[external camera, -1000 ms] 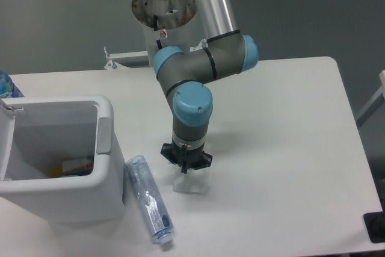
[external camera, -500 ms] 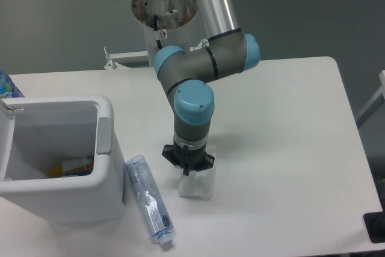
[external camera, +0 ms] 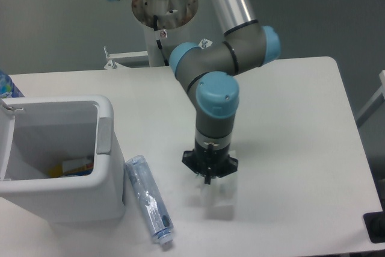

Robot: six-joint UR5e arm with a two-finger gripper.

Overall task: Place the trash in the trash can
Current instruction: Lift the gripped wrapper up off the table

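**Colleague:** What do you have on the left side?

**Me:** At the far left edge I see a small part of a blue object (external camera: 5,85), cut by the frame. Next to it stands the trash can (external camera: 107,148), white and boxy, with a thick rim and a grey tab on its right wall. It is open on top, and at the bottom inside I see something yellow and white (external camera: 75,166).

**Colleague:** And the bottle?

**Me:** The bottle (external camera: 148,200) lies on its side on the tabletop (external camera: 295,124), just beside the right wall of the trash can. It is clear and bluish, and its cap end points toward the near edge of the tabletop. Nothing holds it.

**Colleague:** Where is the arm?

**Me:** To the right of the bottle. My gripper (external camera: 209,180) points straight down, low over the tabletop. Directly under it is the wrapper (external camera: 218,200), a white crumpled piece, pale against the white surface. The upper part of the wrapper reaches up to the jaws.

**Colleague:** Are the jaws pinching it?

**Me:** Yes. Below the black flange, the jaws are pressed together on the wrapper. The wrapper is well apart from the trash can, with the bottle between them.
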